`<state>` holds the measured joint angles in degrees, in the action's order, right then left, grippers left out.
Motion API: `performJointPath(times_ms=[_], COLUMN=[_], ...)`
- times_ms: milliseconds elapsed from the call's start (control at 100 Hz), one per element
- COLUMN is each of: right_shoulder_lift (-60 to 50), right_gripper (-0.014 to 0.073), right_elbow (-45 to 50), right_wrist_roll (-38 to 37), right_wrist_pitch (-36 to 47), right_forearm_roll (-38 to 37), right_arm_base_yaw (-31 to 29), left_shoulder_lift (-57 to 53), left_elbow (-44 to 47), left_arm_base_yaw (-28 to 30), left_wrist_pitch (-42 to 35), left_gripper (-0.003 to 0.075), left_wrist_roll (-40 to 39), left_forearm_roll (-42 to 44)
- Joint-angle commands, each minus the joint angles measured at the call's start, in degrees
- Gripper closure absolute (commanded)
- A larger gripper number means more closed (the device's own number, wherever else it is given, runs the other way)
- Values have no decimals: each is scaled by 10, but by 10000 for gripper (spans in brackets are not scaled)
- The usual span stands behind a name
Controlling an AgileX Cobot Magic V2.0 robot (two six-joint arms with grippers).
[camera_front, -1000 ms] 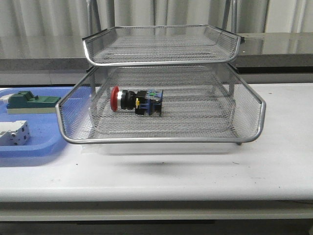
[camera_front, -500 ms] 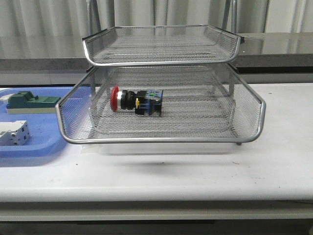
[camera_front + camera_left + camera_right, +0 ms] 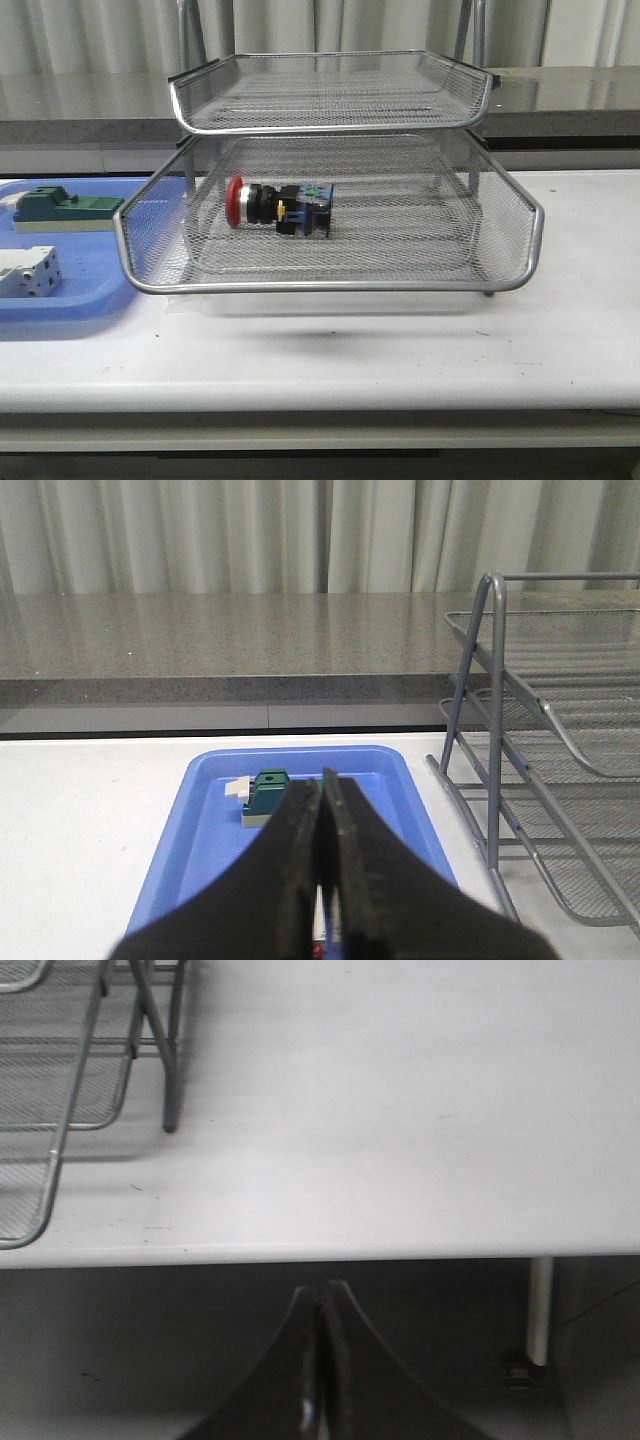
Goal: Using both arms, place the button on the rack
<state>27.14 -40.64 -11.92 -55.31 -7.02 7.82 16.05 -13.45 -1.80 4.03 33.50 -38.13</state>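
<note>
Both the left gripper [image 3: 322, 850] and right gripper [image 3: 320, 1360] show smooth, matte black fingers that flare wide from narrow, tapered tips.

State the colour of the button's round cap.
Red, on the button lying in the rack; clearest in the front view.

No readable text, labels, brands or nos. in any view. The button [image 3: 278, 208] in the rack [image 3: 330, 285] shows only colours, no legible marking. The green block [image 3: 66, 209] and white block [image 3: 29, 272] on the blue tray [image 3: 60, 310] carry nothing legible either.
</note>
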Motion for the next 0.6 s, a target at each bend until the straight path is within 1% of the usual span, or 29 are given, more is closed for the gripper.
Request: performJointPath(times_ms=[0,160,310,590], right_shoulder_lift=[17,75,157,290], right_gripper=[660,660,660,660], right_elbow=[-18,-18,-18,-18], right_wrist_roll=[1,1,15,152], right_wrist_pitch=[54,67,71,81], right_forearm_roll=[33,93,150,299], right_arm_base_yaw=[0,0,0,3], left_shoulder_lift=[3,3,3,3], left_elbow=[-16,-16,-16,-16], left_arm_base_yaw=[2,2,2,2], left_wrist_pitch=[-40,-40,-40,-40], left_gripper=[741,741,741,741], left_wrist_roll=[-5,-5,-5,-5], left_forearm_roll=[-7,-7,-7,-7])
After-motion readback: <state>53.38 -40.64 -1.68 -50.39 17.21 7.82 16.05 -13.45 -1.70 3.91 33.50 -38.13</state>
